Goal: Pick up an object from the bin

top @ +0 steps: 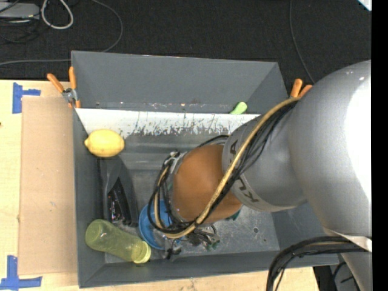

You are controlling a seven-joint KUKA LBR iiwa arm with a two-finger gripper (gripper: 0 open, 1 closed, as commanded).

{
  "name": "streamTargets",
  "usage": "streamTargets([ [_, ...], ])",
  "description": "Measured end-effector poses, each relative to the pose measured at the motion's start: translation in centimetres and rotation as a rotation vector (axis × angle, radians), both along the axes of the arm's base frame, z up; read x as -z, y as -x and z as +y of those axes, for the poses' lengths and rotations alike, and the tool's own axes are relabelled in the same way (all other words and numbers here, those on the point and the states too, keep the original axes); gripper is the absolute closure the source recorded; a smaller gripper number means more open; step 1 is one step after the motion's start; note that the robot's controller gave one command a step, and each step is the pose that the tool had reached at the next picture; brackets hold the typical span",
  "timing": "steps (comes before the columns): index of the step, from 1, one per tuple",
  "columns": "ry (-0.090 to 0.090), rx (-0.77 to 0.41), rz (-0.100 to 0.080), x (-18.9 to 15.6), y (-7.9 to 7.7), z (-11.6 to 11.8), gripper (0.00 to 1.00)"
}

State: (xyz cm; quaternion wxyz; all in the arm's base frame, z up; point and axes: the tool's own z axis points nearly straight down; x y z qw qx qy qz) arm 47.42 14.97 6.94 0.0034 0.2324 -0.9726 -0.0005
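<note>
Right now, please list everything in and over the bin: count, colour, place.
bin: one, grey, middle of view
lemon: one, yellow, bin's left side
bottle: one, clear yellow-green, lying in near left corner
black thing: one, black, by left wall between lemon and bottle
blue round thing: one, blue, right of bottle, partly under the arm's end
small green thing: one, bright green, at far wall
arm: one, silver, from the right
wrist cover: one, orange, cables round it, above blue round thing

We see the arm's orange cover [197,190] over a blue round thing [145,224] beside a yellow-green bottle [115,241]; a lemon [104,143] lies apart.
</note>
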Motion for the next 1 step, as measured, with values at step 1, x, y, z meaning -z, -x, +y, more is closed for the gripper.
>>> streamTargets([
  [1,0.003,0.002,0.010,-2.87,0.30,-0.07,1.00],
])
